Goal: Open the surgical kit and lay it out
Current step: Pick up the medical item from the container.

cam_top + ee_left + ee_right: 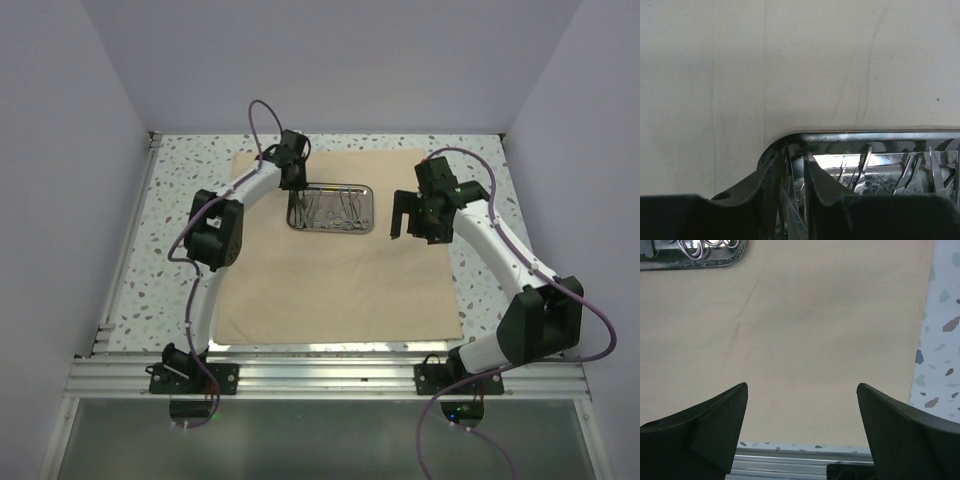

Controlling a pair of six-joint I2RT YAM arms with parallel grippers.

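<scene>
The cloth wrap (330, 285) lay opened flat on the table (175, 210), so the unwrapping looked done. The steel tray (368, 210) sat on its far middle with the instruments (330, 207) all heaped inside. None was laid out, which I judged to be the work left. My left gripper (795, 156) was narrowed at the tray's left end, fingers either side of an instrument just inside the end wall — whether it gripped, I couldn't tell. My right gripper (802, 390) hung wide and empty over bare cloth to the tray's right.

One cloth wrap (330, 285), one steel tray (367, 189), perhaps six instruments (330, 208).
</scene>
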